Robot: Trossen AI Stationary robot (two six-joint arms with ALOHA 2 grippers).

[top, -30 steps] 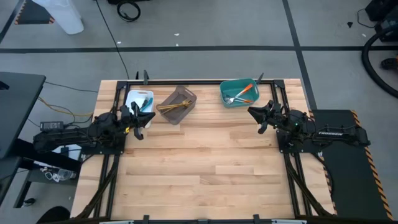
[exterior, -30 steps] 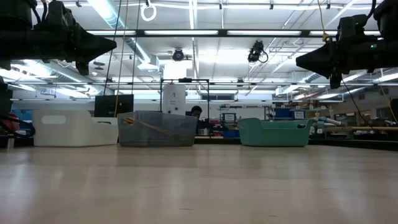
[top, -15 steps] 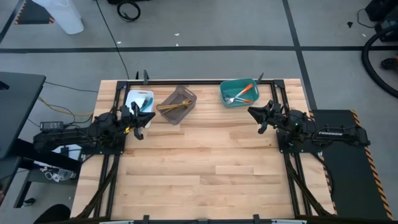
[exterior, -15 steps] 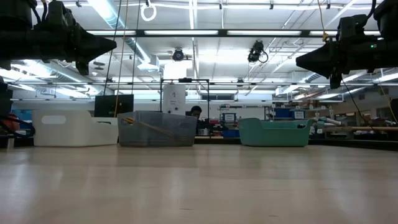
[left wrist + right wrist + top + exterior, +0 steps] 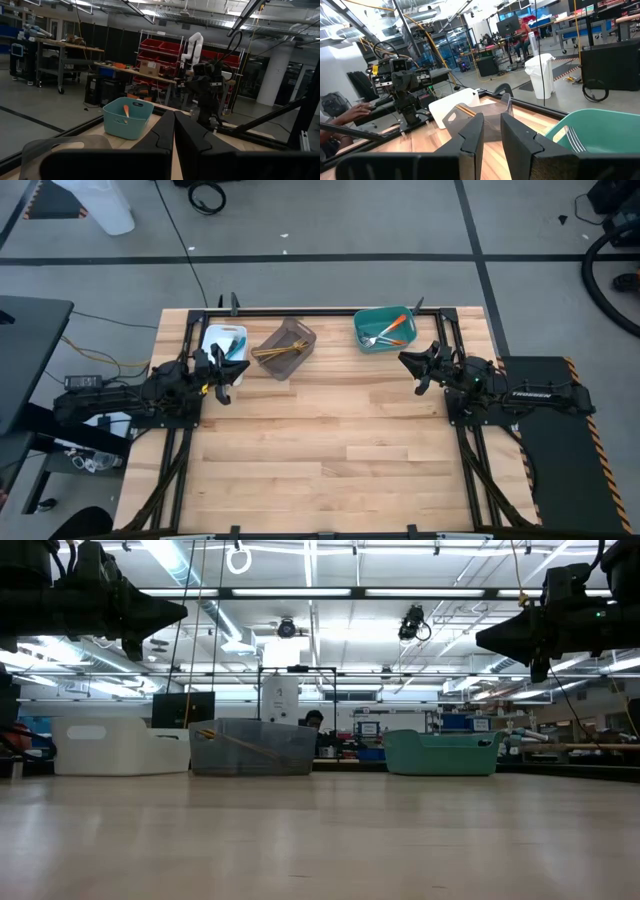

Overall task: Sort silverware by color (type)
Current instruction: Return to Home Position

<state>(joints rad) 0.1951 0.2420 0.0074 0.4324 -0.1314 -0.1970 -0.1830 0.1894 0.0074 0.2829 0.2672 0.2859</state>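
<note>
Looking across the bench (image 5: 330, 450), I'd say the sorting is as good as finished. Every piece of silverware (image 5: 276, 353) I can find lies inside a bin, and no utensil shows on the bare wood. All three bins stand in a row along the far edge.

The white bin (image 5: 212, 332), nearest the left arm, holds the blue-handled forks (image 5: 233, 346). Just beside it, the grey-brown bin (image 5: 306, 333) has the wooden utensils (image 5: 266, 356) lying in a loose bundle. From bench level, one of them shows slanting behind the bin's cloudy wall. Well apart to the right, the teal bin (image 5: 359, 330) carries the orange-handled forks (image 5: 393, 330). I cannot count the pieces in every bin from where the cameras sit. Whether each colour is complete is therefore a guess, though nothing looks mixed.

Both arms sit folded at the sides of the bench and hold nothing. The left pincer (image 5: 228, 370) hovers just in front of the white bin with its fingers pressed together; its own wrist view shows no gap between them. The right pincer (image 5: 406, 361) hangs a little short of the teal bin, its fingers a narrow slot apart and empty. To my eye, all that is left is for the arms to settle into their rest pose. No pick or drop seems outstanding.
</note>
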